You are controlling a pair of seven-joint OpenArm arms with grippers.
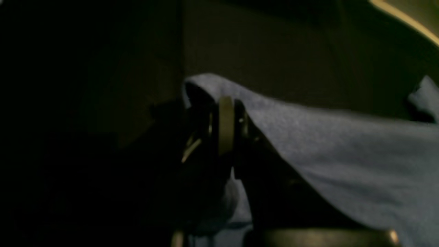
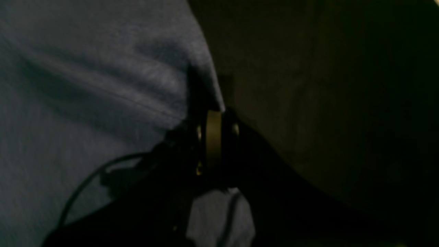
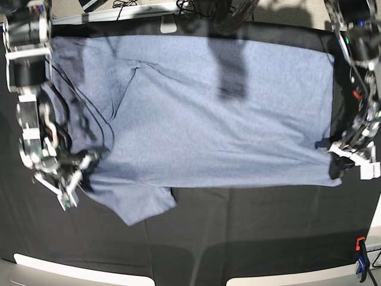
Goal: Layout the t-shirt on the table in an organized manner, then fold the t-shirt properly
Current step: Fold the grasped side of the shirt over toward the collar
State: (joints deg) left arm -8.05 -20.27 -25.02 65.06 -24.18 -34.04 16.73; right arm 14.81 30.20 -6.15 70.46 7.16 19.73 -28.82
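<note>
I hold the t-shirt [image 3: 208, 119], spread flat on the table [image 3: 238, 238], with my left gripper [image 3: 334, 156] and right gripper [image 3: 83, 167] both clenched on its near edge, probably to fold it over.

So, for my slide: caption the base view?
Both grippers pinch the spread t-shirt at opposite ends on the table.

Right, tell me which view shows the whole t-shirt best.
The base view: it shows the t-shirt spread across the table, sleeves and hem included. The left wrist view shows only a dim lifted edge at the left gripper; the right wrist view shows only wrinkled fabric beside the right gripper.
</note>
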